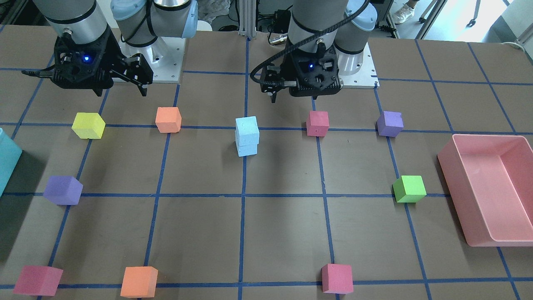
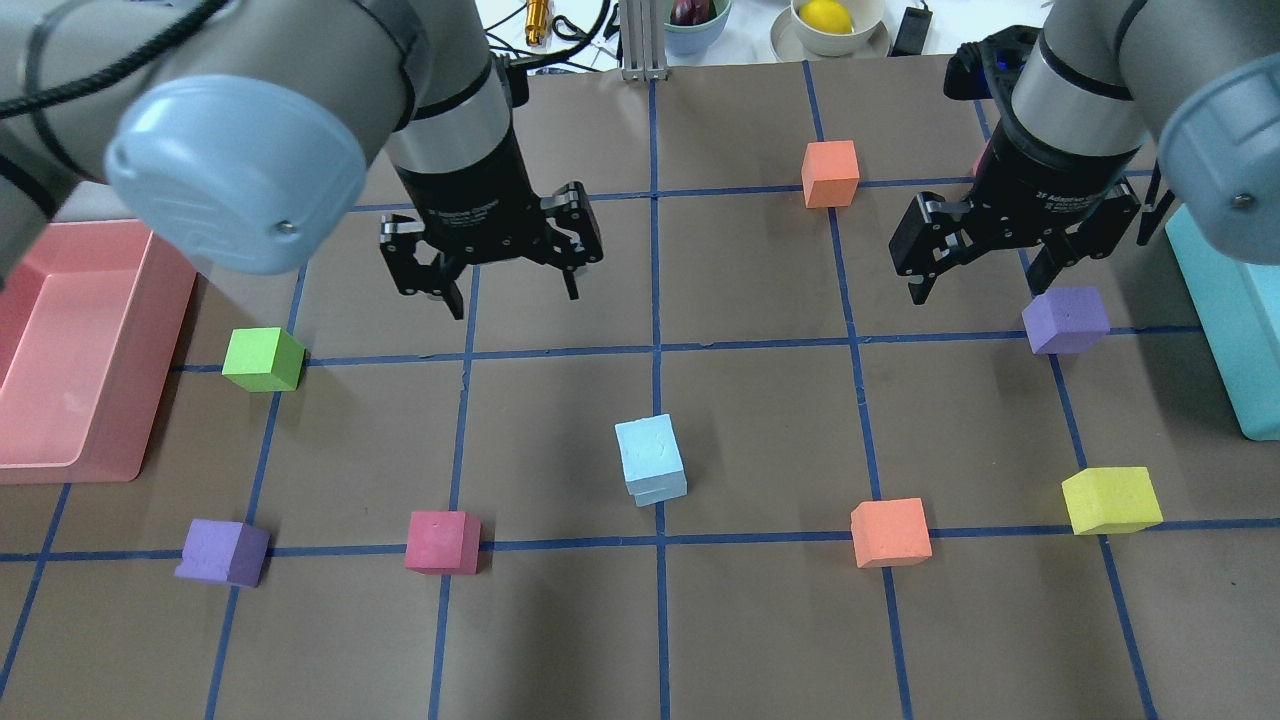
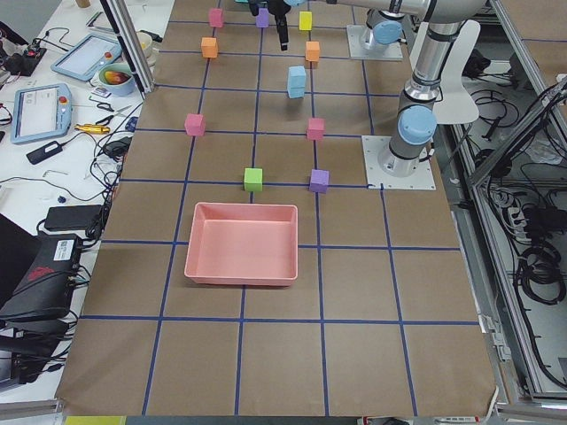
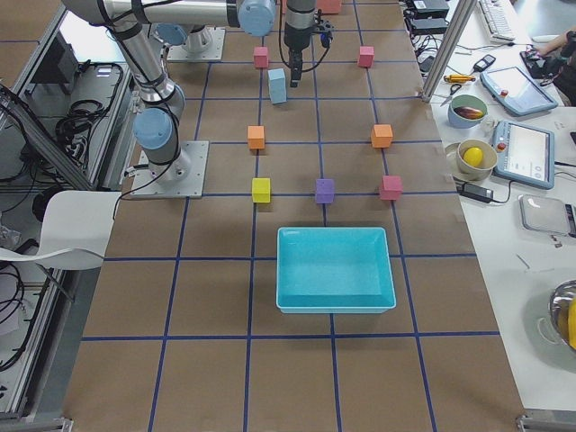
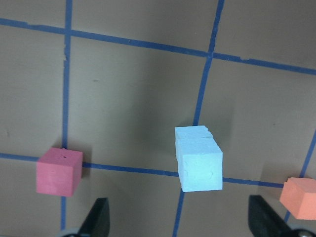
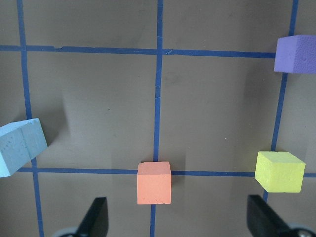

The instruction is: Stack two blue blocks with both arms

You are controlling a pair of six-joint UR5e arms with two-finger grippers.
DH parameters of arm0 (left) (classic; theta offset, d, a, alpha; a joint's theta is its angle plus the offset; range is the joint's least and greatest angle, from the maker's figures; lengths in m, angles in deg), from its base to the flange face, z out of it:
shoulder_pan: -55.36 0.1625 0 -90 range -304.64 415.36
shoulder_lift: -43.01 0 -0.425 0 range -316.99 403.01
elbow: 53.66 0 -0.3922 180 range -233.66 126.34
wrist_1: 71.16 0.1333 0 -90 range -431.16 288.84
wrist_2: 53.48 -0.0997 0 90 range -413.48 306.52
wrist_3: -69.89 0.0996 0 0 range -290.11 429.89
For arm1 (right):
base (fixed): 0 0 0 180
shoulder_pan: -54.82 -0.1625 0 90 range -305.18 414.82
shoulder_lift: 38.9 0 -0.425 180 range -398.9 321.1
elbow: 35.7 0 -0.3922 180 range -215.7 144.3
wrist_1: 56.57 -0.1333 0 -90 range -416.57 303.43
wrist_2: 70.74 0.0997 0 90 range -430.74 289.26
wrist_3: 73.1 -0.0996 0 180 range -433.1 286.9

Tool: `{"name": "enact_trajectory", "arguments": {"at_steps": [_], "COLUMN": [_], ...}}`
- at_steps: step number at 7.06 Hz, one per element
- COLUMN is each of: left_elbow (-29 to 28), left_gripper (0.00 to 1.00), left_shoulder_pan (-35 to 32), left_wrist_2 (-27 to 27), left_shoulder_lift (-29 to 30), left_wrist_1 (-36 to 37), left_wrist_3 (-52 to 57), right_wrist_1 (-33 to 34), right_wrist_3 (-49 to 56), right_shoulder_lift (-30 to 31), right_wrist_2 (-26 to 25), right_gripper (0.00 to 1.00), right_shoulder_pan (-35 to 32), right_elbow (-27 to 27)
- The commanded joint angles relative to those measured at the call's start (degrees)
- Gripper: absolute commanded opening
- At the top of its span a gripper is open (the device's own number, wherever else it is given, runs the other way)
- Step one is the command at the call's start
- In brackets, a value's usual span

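The two blue blocks [image 1: 247, 135] stand stacked on the table's middle, one on the other, the top one slightly twisted; the stack [image 2: 650, 460] shows in the overhead view. My left gripper [image 2: 515, 300] hangs open and empty above the table, beyond the stack and to its left; its wrist view shows the stack [image 5: 198, 165] ahead of the fingertips [image 5: 98, 219]. My right gripper [image 2: 978, 290] is open and empty, far right of the stack, beside a purple cube [image 2: 1065, 320]. Its wrist view catches the stack [image 6: 19, 145] at the left edge.
A pink bin [image 2: 165, 330] stands at the left edge and a teal bin [image 2: 1230, 330] at the right. Coloured cubes lie around: green [image 2: 263, 358], red [image 2: 442, 542], purple [image 2: 222, 552], orange [image 2: 890, 532], yellow [image 2: 1110, 500], orange [image 2: 830, 172].
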Motion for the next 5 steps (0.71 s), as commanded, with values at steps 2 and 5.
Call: {"name": "enact_trajectory", "arguments": {"at_steps": [2, 5], "left_elbow": [0.15, -0.12], "left_gripper": [1.00, 1.00], "left_shoulder_pan": [8.74, 12.46], "left_wrist_2": [-4.02, 1.44], "left_shoulder_lift": [-3.25, -3.34], "left_wrist_1": [3.35, 4.32], "left_wrist_3": [13.35, 14.62], "right_wrist_1": [0.03, 0.03], "right_wrist_3": [-0.08, -0.08], "right_shoulder_lift": [0.07, 0.07], "right_wrist_2": [0.01, 0.28], "right_gripper": [1.00, 1.00], "right_shoulder_pan": [-0.09, -0.09], "right_elbow": [0.01, 0.01]}}
